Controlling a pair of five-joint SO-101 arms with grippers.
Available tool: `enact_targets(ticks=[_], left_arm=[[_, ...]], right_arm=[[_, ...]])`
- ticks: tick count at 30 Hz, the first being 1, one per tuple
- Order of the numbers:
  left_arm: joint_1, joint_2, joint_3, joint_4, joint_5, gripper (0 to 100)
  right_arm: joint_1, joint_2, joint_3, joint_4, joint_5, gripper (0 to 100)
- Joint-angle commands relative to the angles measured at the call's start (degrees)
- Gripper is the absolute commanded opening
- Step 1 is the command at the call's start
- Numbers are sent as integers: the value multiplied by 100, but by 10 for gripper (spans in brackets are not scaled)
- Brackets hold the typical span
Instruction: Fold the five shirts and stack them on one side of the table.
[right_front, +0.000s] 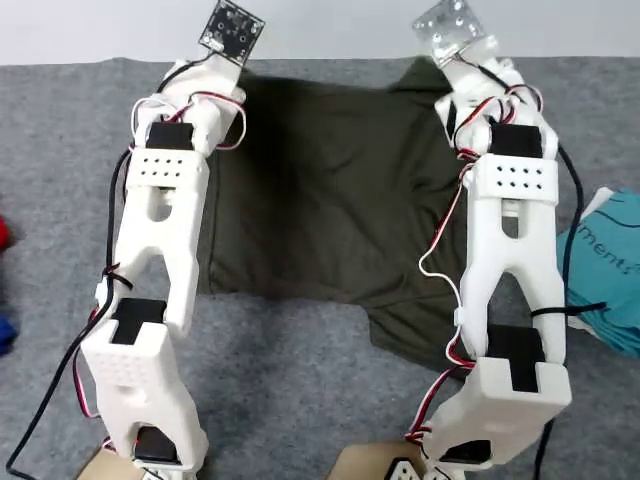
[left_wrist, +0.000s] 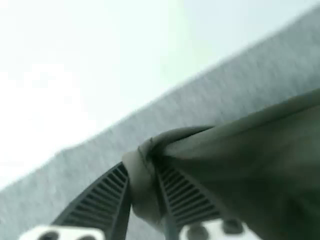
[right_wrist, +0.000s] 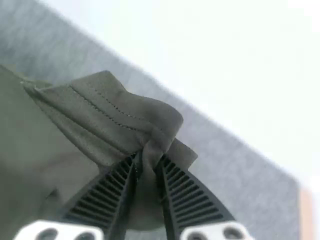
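A dark olive shirt (right_front: 320, 190) lies spread on the grey table cover between the two arms. My left gripper (left_wrist: 142, 172) is shut on the shirt's far left corner (left_wrist: 145, 165), the cloth bunched between its ribbed fingers (left_wrist: 107, 195). My right gripper (right_wrist: 147, 165) is shut on the far right corner, where a stitched hem (right_wrist: 105, 112) folds over the fingers. In the high view the left arm (right_front: 165, 200) and right arm (right_front: 510, 210) stretch to the table's far edge. A teal shirt (right_front: 610, 270) lies at the right edge.
The grey table cover (right_front: 290, 390) runs to a pale wall at the back. Small red (right_front: 4, 235) and blue (right_front: 6, 330) things show at the left edge. Brown cardboard (right_front: 355, 465) sits by the arm bases.
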Motion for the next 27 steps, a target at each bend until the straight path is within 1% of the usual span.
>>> enact_targets(ticks=[1, 4, 10, 16, 18, 21, 27], left_arm=[[-35, -114, -268, 967, -703, 4], [-18, -114, -268, 1873, -1451, 4], [-44, -114, -268, 3446, -2637, 4], [-62, -70, -268, 4756, -3921, 3], [-62, -70, -268, 5090, -4220, 3], [-62, -70, -259, 5433, -4554, 3], [-62, -62, -233, 5653, -4642, 3]], right_arm=[[31, -101, -378, 778, -44, 9], [-13, -101, -378, 1508, -44, 9], [-224, -259, -404, 3143, -35, 10], [-435, -505, -404, 4215, -35, 10], [-462, -514, -404, 4523, 0, 10], [-435, -523, -404, 4857, 264, 10], [-435, -549, -378, 5446, 316, 10]])
